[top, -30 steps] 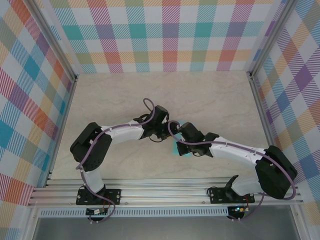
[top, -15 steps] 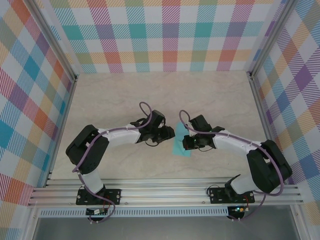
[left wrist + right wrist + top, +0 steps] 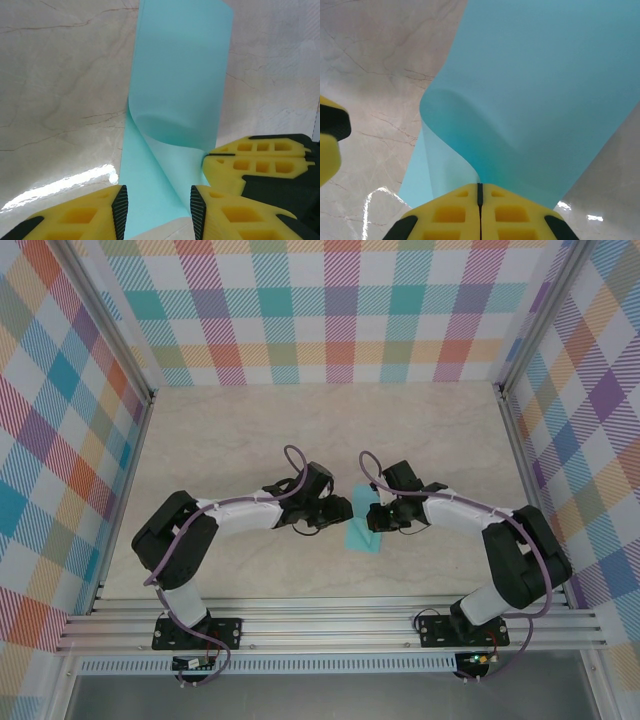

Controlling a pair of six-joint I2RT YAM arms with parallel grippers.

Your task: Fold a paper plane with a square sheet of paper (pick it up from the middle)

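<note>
The square sheet of paper (image 3: 362,525) lies mid-table between the arms, one edge pinched in the closed right gripper (image 3: 480,192) and curled over, the left gripper (image 3: 157,205) half-open astride it, holding nothing; light, limp and easily creased, it likely wants a gentle edge pinch.

The marbled table (image 3: 250,430) bears the square sheet of paper (image 3: 361,533), half curled.
</note>
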